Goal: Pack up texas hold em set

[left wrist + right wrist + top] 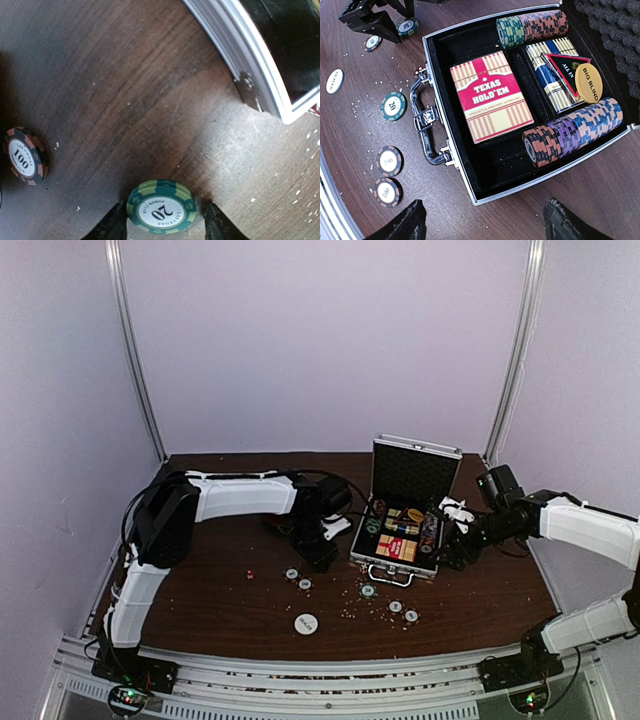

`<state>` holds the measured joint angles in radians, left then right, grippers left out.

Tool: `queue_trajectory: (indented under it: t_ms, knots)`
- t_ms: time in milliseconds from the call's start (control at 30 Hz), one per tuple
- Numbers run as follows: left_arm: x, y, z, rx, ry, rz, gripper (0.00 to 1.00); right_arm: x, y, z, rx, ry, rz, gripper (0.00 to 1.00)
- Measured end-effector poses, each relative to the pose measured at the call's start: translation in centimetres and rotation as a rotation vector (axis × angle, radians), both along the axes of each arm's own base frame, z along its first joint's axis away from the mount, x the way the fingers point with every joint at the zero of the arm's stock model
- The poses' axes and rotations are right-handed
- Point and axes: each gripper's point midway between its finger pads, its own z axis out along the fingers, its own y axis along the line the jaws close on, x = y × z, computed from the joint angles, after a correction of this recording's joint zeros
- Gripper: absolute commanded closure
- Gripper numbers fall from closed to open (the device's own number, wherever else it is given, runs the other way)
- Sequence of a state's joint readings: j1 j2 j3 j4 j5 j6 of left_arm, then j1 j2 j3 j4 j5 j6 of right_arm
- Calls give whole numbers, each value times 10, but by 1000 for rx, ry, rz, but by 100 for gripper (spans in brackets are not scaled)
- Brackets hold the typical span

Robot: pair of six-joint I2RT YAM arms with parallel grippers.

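The silver case stands open at the table's middle right, lid up. Its black tray holds a red Texas Hold'em card box, a blue deck, a yellow disc and two rows of chips. My left gripper is down at the table with a green 20 chip lying flat between its open fingers; a small gap shows on the right. A brown 100 chip lies to its left. My right gripper hangs open over the case's near corner, holding nothing.
More chips lie in front of the case: a green one and two brown ones. A white disc lies nearer the front edge and tiny red dice further left. White specks dot the wood. The case handle sticks out toward the chips.
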<state>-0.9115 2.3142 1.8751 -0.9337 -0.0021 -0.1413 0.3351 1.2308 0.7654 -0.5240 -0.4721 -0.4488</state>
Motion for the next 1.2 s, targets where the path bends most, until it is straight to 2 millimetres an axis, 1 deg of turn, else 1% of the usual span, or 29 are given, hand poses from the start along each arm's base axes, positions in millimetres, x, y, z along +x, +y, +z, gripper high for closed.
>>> queue_trajectory:
  t_ms: [100,333,367,567,667,733,867,967,1033,1100,1200]
  knots:
    - [0,0,0,1,-1,0,53,0,0,0,0,0,0,18]
    - [1,0,0,1,-3,1,75,0,0,-1,-2,4,0,19]
    - [1,-1,0,0,-3,1,77,0,0,-1,-2,4,0,19]
    - [-2,-3,2,5,-16,-5,78,0,0,-1,-3,4,-1,19]
    - [-12,-9,6,0,-18,-24,77,0,0,-1,-3,3,-2,19]
    - [-22,-17,14,-19,-21,-47,77,1,-1,-1,-5,1,-4,19]
    - [-48,-43,35,-89,-27,-111,77,4,-3,-1,-19,-12,-19,20]
    - [-66,-60,42,-126,-24,-155,77,8,-5,-1,-29,-27,-34,20]
    - [-74,-68,45,-145,-21,-176,77,10,-7,-1,-35,-32,-41,20]
    - [-75,-73,47,-158,-21,-183,77,11,-8,-1,-42,-37,-48,20]
    - [-72,-83,51,-186,-33,-187,77,13,-10,0,-51,-46,-58,20]
